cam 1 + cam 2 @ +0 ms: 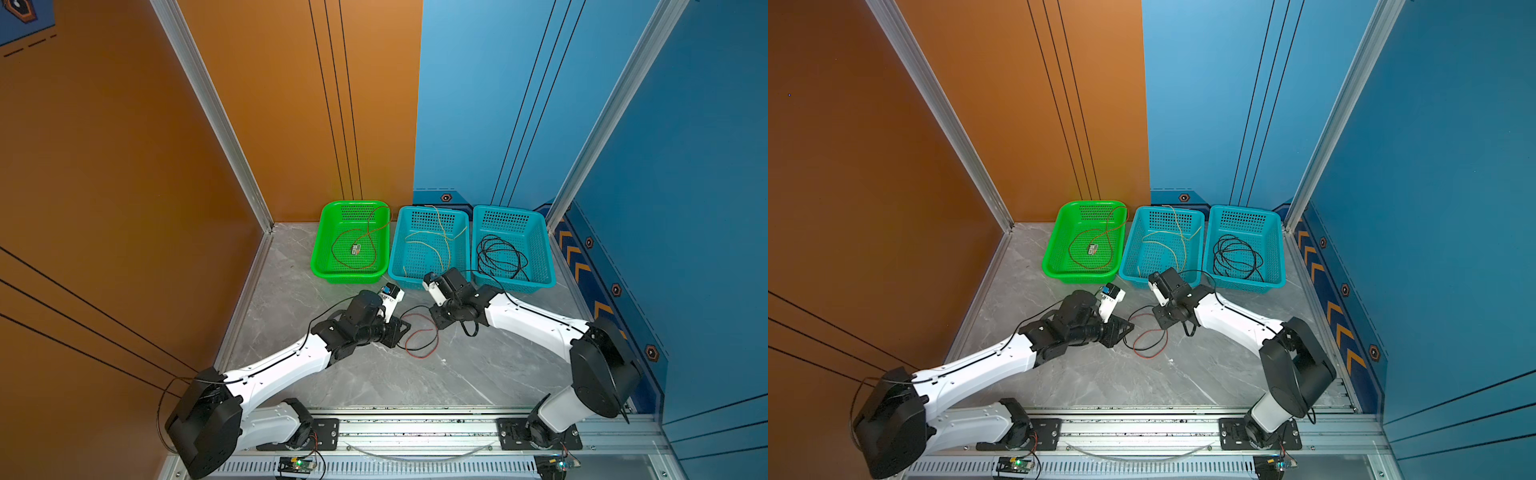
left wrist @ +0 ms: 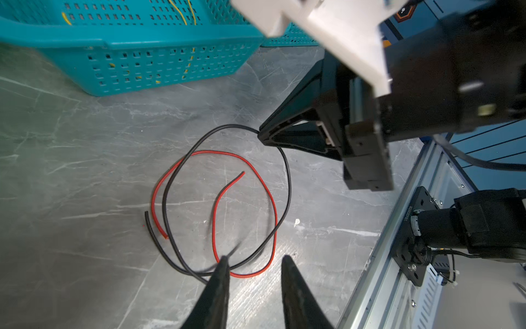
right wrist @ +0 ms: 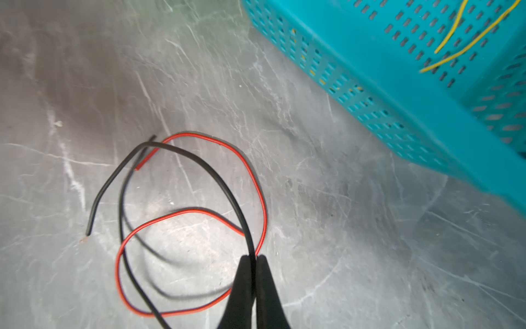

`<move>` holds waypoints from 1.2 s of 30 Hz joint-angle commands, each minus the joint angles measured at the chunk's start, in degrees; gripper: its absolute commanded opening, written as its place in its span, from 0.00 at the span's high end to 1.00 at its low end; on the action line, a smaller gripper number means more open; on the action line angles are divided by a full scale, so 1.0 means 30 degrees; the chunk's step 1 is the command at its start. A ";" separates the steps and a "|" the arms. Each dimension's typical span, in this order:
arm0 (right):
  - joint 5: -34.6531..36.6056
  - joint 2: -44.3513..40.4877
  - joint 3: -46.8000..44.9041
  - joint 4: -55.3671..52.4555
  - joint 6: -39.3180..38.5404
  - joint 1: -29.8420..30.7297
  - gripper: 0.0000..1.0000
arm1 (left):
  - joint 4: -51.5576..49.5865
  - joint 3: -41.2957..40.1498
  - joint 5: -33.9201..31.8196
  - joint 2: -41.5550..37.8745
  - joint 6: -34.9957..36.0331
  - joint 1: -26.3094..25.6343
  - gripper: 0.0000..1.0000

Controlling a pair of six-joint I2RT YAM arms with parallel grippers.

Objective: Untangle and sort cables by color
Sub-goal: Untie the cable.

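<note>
Tangle of two on the bench (image 1: 374, 374), right between the two sets of jaws: loose red cable (image 2: 213, 152) and loose black cable (image 2: 290, 185), each curled in a loop, with the loops overlapping and crossing in several spots

Right jaws pressed together, pinching the loose black cable at the edge of its loop. In the right wrist view the black strand runs straight into the pinch and sits lifted off the bench there, shadow under it. Red lies flat below the tips; the left wrist view shows it clear of them. From the pinch the black loop arcs out toward the left jaws

Left jaws spread, nothing gripped. One left fingertip (image 2: 224, 266) is over a spot where red and black cross. It's not touching, it's well above the cables. The red loop's outer arc runs across the gap under the spread jaws

Beyond both sets of jaws, three baskets in a row:
- green basket (image 1: 349, 275), beyond the left jaws: binned red cable (image 1: 333, 250) plus a small tag (image 1: 355, 249)
- middle teal basket (image 1: 432, 210), just beyond the right jaws: yellow cables (image 1: 424, 233)
- end teal basket (image 1: 509, 209), off to the outer side of the right jaws: black coil (image 1: 481, 254)
</note>
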 commanded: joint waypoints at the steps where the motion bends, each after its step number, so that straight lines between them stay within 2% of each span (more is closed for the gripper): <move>1: -0.0582 -0.1145 0.0504 -0.1151 0.0391 0.0853 1.00 | 0.1338 -0.0161 0.1291 0.0769 -0.0415 0.0077 0.66; 4: -0.0713 -0.1948 0.0660 -0.1166 0.0590 0.1305 1.00 | 0.2724 -0.0292 0.2219 0.1420 -0.0958 0.0062 0.65; 7: -0.0959 -0.2450 0.1011 -0.1448 0.0561 0.1616 1.00 | 0.3447 -0.0364 0.2561 0.1651 -0.0534 -0.0095 0.64; 12: -0.0944 -0.2804 0.1516 -0.2265 0.0311 0.1946 1.00 | 0.1989 -0.0280 0.1414 0.1003 0.1275 0.0403 0.62; 16: -0.0788 -0.3002 0.1450 -0.2513 0.0249 0.2008 1.00 | 0.1410 -0.0322 0.1283 -0.0066 0.1728 0.0816 0.57; 22: -0.0887 -0.3084 0.1413 -0.2141 0.0458 0.2218 1.00 | 0.3923 -0.1193 0.3354 -0.0276 0.0946 0.0795 0.49; 36: -0.0887 -0.3420 0.1387 -0.1825 0.0646 0.2924 1.00 | 0.7469 -0.1992 0.2538 0.0400 -0.2316 0.1374 0.39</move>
